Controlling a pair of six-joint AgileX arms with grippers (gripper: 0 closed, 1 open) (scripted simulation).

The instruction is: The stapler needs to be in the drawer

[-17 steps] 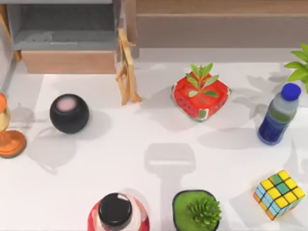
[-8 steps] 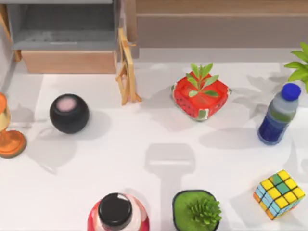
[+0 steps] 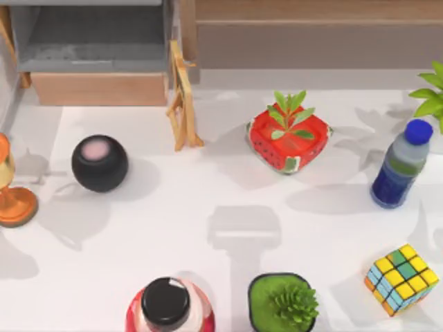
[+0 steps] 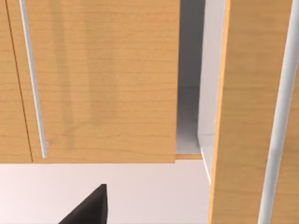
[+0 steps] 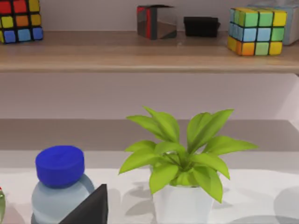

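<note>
Top view: white table (image 3: 208, 200), open drawer (image 3: 97, 52) far left.

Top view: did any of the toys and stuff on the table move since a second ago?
No thing moved, and nothing was picked up or let go. Only a soft grey shadow has spread onto the table at its left edge. The drawer is open as before, and the black ball, strawberry planter, bottle and Rubik's cube stayed put.
</note>
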